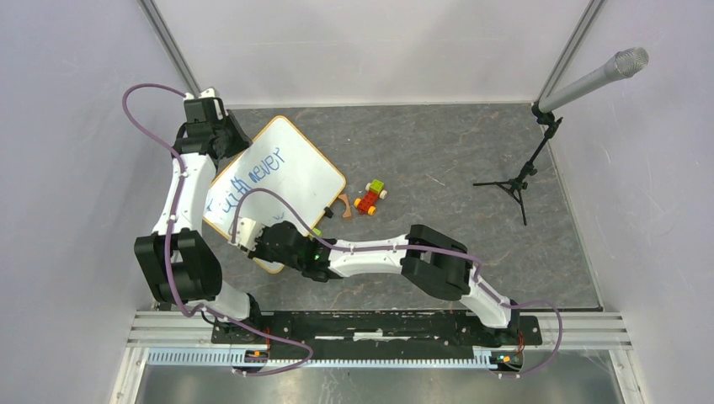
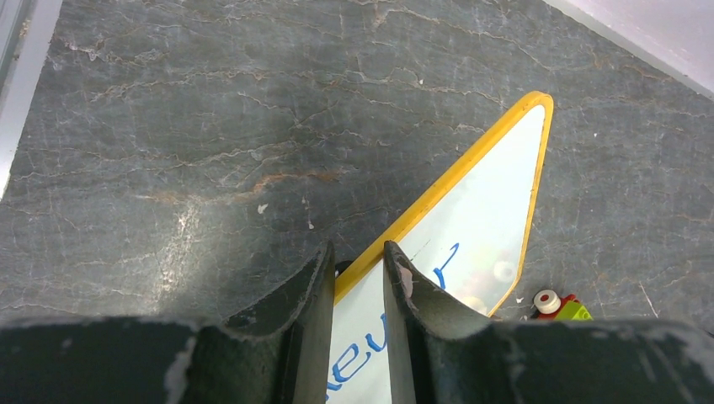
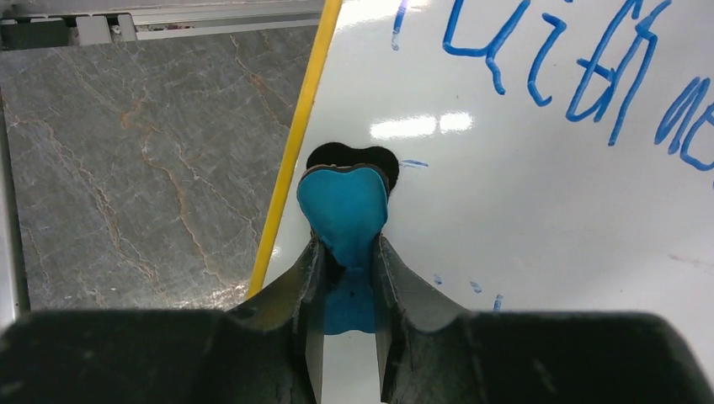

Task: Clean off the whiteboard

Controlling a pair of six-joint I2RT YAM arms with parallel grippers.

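Table [image 1: 505, 151], grey stone top. The whiteboard [image 1: 295, 168] sits tilted, far-left edge raised, on its far-left part, turned on the diagonal, one corner pointing far.

Left gripper [image 2: 358, 252] is at the board's far-left edge with a narrow gap. The yellow rim [image 2: 455, 177] runs in between the fingertips. Can't tell whether it pinches the board, presses on it or just hovers; looks like bracing.

Right gripper [image 3: 345, 244] is over the near-left part of the board, clamped on the eraser [image 3: 343, 206] — blue pad, at the board surface just inside the rim.

Blue handwriting [image 3: 539, 59] is still there in one line along the board's far-left side. Only faint specks beside the pad.

Step, my read: wiping stroke under way, early. Part of the job remains.

Next move calls for a sweep toward the far right beside the lettering, over the faint specks — pad flat, steady down-pressure, board held so it doesn't skate.

Clutter just off the board's right edge: a small block toy [image 1: 370, 198]. Keep the stroke short of it.
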